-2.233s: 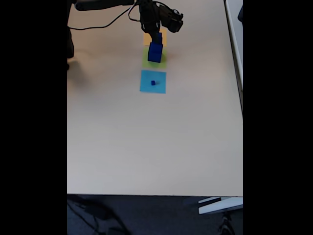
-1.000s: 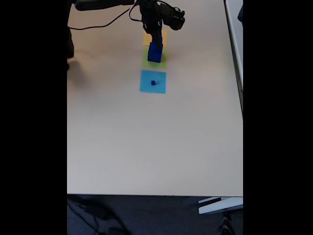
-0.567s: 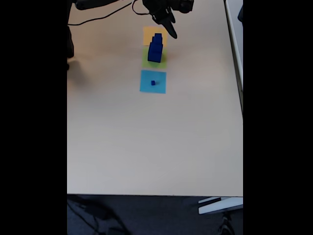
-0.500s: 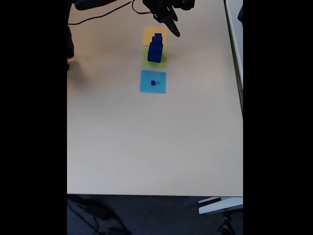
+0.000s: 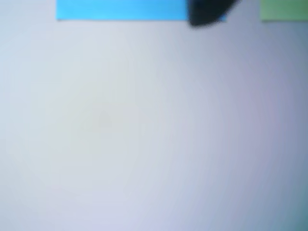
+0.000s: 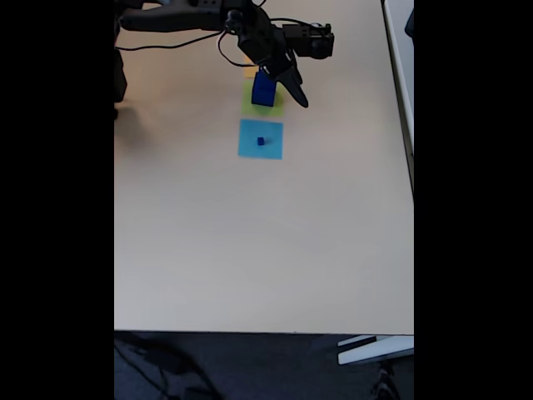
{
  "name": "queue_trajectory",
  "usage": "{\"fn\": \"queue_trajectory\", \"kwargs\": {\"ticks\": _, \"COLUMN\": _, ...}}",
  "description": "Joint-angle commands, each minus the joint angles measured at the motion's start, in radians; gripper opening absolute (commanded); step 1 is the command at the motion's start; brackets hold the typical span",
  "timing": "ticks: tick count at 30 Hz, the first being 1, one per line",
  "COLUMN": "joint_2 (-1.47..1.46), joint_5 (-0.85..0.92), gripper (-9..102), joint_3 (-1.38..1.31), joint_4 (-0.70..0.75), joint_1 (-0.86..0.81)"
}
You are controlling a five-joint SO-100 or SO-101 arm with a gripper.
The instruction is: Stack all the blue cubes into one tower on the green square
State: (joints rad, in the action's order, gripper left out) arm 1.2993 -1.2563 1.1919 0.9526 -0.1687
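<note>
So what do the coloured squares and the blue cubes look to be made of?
The light-blue square and green square look like thin matte paper or card: they lie flat with no visible thickness. The blue cubes, the small one and the stack, look solid, opaque and evenly coloured, perhaps plastic or painted wood; the picture is too coarse to tell which.

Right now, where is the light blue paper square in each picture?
Wrist view: the light blue square lies along the top edge, left of middle.
Fixed view: it lies on the table, just below the green square.
Shared landmark: the green square.
</note>
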Motion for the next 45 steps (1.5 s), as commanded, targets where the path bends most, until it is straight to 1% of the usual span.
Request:
{"fn": "queue_trajectory", "kwargs": {"ticks": 1, "joint_2": 0.12, "joint_5": 0.028, "gripper": 31, "joint_3": 0.087, "joint_4": -0.052, "joint_1": -0.015}}
{"fn": "queue_trajectory", "kwargs": {"ticks": 6, "joint_2": 0.15, "joint_5": 0.061, "gripper": 30, "joint_3": 0.19, "joint_4": -0.08, "joint_1": -0.02}}
{"fn": "queue_trajectory", "kwargs": {"ticks": 14, "joint_2": 0.195, "joint_5": 0.089, "gripper": 30, "joint_3": 0.397, "joint_4": -0.206, "joint_1": -0.02}}
{"fn": "queue_trajectory", "kwargs": {"ticks": 25, "joint_2": 0.193, "joint_5": 0.132, "gripper": 30, "joint_3": 0.603, "joint_4": -0.38, "joint_1": -0.041}}
{"fn": "queue_trajectory", "kwargs": {"ticks": 31, "joint_2": 0.179, "joint_5": 0.15, "gripper": 30, "joint_3": 0.669, "joint_4": -0.456, "joint_1": -0.061}}
{"fn": "queue_trajectory", "kwargs": {"ticks": 45, "joint_2": 0.098, "joint_5": 0.172, "gripper": 29, "joint_3": 0.687, "joint_4": -0.535, "joint_1": -0.08}}
